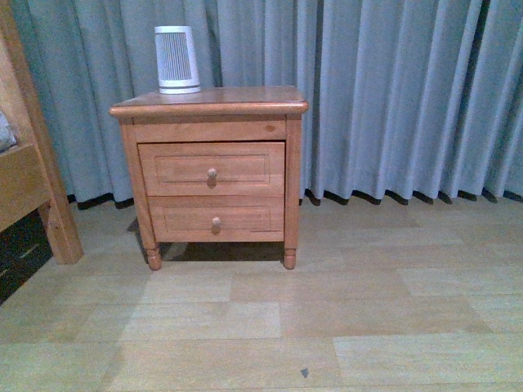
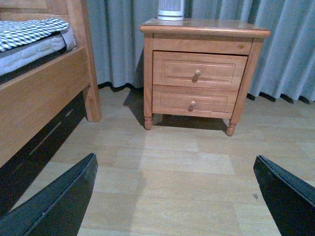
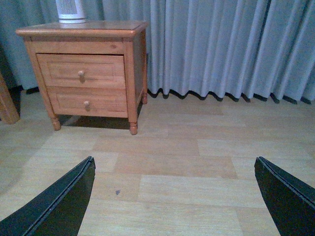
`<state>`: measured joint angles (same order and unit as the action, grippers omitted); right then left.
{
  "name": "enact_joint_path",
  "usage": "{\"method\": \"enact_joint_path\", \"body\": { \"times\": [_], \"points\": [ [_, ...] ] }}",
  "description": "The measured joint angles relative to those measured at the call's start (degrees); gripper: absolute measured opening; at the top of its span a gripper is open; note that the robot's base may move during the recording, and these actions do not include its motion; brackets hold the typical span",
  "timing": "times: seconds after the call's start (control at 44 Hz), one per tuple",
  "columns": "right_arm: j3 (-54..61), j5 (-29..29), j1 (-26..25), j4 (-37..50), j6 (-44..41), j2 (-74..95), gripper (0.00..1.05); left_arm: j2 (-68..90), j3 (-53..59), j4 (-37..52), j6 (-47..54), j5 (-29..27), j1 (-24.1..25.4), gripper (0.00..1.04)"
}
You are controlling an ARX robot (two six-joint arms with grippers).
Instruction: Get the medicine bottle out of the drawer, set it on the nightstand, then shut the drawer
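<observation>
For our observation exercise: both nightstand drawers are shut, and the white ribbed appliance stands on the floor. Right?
No. The front view shows the white ribbed appliance on the nightstand, not the floor. The taller drawer and the shallower drawer are shut.

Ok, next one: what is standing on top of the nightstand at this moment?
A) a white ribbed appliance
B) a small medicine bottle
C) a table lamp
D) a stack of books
A: a white ribbed appliance stands on the nightstand, toward the left of its top in the front view, and nothing else shows on that top in any view.
</observation>
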<state>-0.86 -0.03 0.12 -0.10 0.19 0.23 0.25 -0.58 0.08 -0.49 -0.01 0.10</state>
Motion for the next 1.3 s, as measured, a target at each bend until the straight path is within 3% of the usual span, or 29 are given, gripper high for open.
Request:
{"method": "enact_joint_path", "body": {
  "times": [1.295],
  "points": [
    [0.00, -0.02, 0.02, 0.00, 0.00, 0.00, 0.98, 0.00, 0.00, 0.00, 0.02, 0.00, 0.00, 0.98]
  ]
}}
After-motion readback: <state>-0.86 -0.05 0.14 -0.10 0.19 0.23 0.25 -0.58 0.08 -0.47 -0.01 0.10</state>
